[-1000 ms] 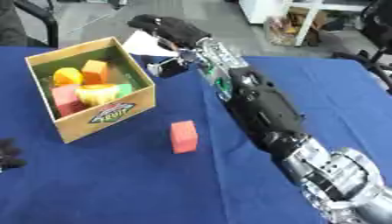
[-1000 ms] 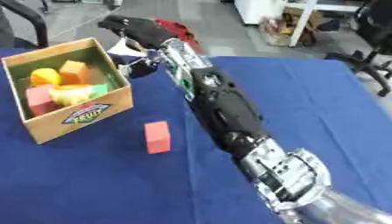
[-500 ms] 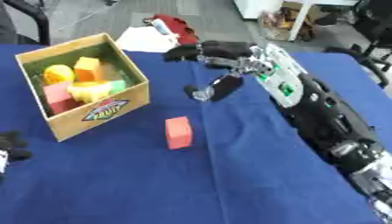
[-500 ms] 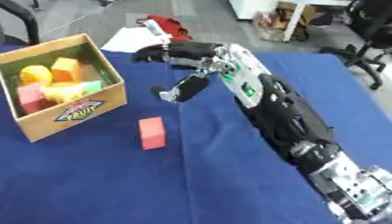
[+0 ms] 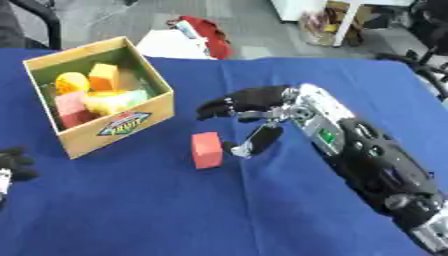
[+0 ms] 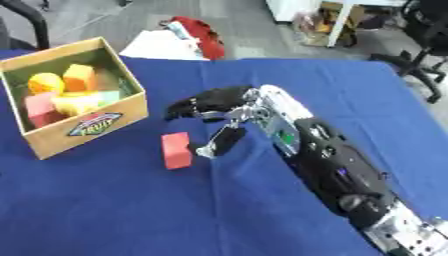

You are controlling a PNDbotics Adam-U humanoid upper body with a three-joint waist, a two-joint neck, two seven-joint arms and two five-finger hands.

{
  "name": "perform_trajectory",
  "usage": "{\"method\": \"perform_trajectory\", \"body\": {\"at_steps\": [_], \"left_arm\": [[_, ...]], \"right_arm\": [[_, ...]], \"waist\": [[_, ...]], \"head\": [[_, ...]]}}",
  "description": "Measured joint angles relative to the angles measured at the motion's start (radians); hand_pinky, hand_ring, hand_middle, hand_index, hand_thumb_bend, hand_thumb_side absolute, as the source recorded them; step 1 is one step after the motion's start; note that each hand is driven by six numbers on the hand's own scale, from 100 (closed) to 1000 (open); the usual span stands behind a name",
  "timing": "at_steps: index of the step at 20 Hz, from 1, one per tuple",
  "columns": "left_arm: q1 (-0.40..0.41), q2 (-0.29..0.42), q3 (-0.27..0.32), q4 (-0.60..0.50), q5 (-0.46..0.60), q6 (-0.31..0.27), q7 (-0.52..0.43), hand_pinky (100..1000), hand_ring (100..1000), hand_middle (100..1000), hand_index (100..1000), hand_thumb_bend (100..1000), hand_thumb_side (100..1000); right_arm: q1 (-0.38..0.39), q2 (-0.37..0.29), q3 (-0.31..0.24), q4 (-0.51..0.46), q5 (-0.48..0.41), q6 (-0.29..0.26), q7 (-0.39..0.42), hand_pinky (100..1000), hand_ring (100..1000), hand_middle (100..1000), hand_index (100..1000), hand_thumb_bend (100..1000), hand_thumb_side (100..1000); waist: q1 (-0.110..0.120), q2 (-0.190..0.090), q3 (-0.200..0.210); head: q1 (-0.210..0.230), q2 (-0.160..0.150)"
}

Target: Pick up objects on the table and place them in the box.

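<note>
Cardboard box sits at the 10 o'clock side of the blue surface, open at the top and filled with yellow, orange, pink and pale green blocks. One red block stands alone on the cloth just off the box's 4 o'clock corner, apart from it. The right hand reaches in from 4 o'clock and hangs at the block's 2 o'clock side, its fingers spread and lightly bent, holding nothing, with the thumb pointing down just beside the block; whether it touches cannot be told. Only the left eye view shows the left hand, a dark shape at the 9 o'clock edge, its fingers too unclear to judge. Beyond the far edge lie a red item and white paper on the floor. Open cloth spreads toward 6 o'clock.
</note>
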Motion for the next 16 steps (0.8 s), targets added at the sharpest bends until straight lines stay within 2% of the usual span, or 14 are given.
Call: {"method": "perform_trajectory", "body": {"at_steps": [6,8,9,10,11,12,14,16], "left_arm": [[-0.001,0.000,0.000,0.000,0.000,0.000,0.000,691,572,590,767,100,753],[-0.001,0.000,0.000,0.000,0.000,0.000,0.000,691,572,590,767,100,753],[-0.002,0.000,0.000,0.000,0.000,0.000,0.000,691,572,590,767,100,754],[-0.002,0.000,0.000,0.000,0.000,0.000,0.000,691,573,590,768,100,754],[-0.002,0.000,0.000,0.000,0.000,0.000,0.000,691,573,590,768,100,754],[-0.002,0.000,0.000,0.000,0.000,0.000,0.000,691,573,590,768,100,754],[-0.002,0.000,0.000,0.000,0.000,0.000,0.000,691,573,590,767,100,754],[-0.002,0.000,0.000,0.000,0.000,0.000,0.000,691,573,590,767,100,755]], "right_arm": [[-0.015,0.049,-0.002,0.100,0.130,-0.039,-0.039,884,966,1000,1000,100,567],[-0.026,0.065,-0.011,0.130,0.167,-0.050,-0.052,866,940,972,1000,100,521],[-0.029,0.070,-0.016,0.142,0.184,-0.055,-0.061,852,921,917,1000,100,473],[-0.031,0.075,-0.021,0.151,0.196,-0.060,-0.074,831,882,799,1000,100,398],[-0.033,0.077,-0.026,0.158,0.207,-0.064,-0.091,822,864,746,1000,100,368],[-0.034,0.080,-0.029,0.163,0.213,-0.066,-0.112,806,829,638,981,100,269],[-0.035,0.083,-0.032,0.171,0.215,-0.066,-0.161,779,770,521,927,100,163],[-0.035,0.083,-0.033,0.175,0.211,-0.061,-0.210,766,737,482,893,100,121]], "waist": [[0.000,0.000,0.001],[0.000,0.000,0.002],[0.000,0.000,0.003],[0.000,0.000,0.003],[0.000,0.000,0.003],[0.000,0.000,0.003],[0.000,0.000,0.005],[0.000,0.000,0.006]], "head": [[0.000,0.000],[0.001,0.000],[0.001,0.000],[0.002,0.000],[0.003,0.000],[0.003,0.000],[0.004,0.000],[0.005,0.000]]}}
